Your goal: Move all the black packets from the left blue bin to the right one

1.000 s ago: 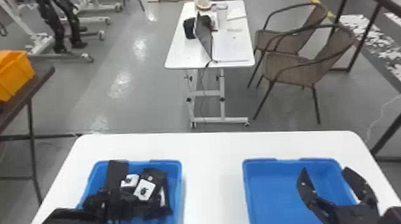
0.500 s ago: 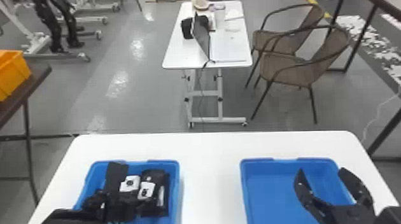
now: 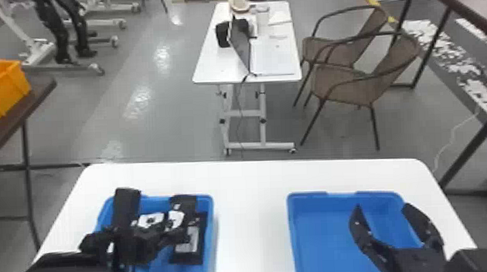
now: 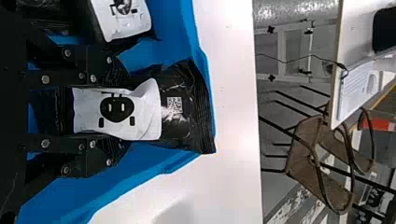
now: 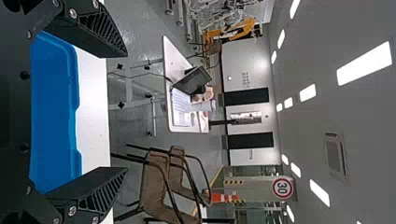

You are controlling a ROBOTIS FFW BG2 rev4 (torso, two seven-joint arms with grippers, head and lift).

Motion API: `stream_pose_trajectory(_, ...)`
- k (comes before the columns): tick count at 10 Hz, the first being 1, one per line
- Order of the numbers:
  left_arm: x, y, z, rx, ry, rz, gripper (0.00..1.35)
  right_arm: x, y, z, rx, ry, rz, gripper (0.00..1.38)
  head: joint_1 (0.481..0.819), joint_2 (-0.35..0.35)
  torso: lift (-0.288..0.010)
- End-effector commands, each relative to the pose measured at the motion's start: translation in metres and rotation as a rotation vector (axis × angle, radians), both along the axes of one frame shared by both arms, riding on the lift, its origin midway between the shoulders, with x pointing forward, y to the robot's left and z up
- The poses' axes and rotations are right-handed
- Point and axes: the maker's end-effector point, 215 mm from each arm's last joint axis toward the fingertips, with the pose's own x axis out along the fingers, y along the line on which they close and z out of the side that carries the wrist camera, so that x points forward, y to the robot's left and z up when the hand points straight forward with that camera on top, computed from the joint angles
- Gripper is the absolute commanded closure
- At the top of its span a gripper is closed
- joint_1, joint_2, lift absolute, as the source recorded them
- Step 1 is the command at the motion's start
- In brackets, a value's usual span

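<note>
Compared with the earlier head view, the left claw (image 3: 167, 232) has closer hold of a black packet (image 3: 186, 204) in the left blue bin (image 3: 210, 223), at seven o'clock. The packet's white label (image 4: 116, 114) now looks bent and narrower, where it lay flatter before, and it sits a little higher. A neighbouring labelled packet (image 3: 151, 220) has drifted slightly towards nine o'clock, and more of the packet with a pale panel (image 3: 190, 240) shows. The right claw's pose over its bin is much the same.

The label carries a dark face-like mark, with a small square code (image 4: 174, 105) printed on the black beside it. In the right wrist view, a round red-ringed sign (image 5: 282, 188) hangs in the background.

The left claw is clenched on its packet, at the bin's one o'clock; the pale-panelled one lies at three, the neighbour near twelve. The right claw (image 3: 381, 206) is released, fingers spread over the right blue bin (image 3: 316, 235), at five o'clock on the white table (image 3: 253, 206).
</note>
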Motion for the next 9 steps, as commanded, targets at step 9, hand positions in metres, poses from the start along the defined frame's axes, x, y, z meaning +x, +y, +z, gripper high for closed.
stream_pose_trajectory(9, 0.072, -0.193, 0.16, 0.176, -0.395, -0.633, 0.84, 0.06, 0.082, 0.036, 0.2, -0.065, 0.295, 0.14, 0.695, -0.07, 0.0)
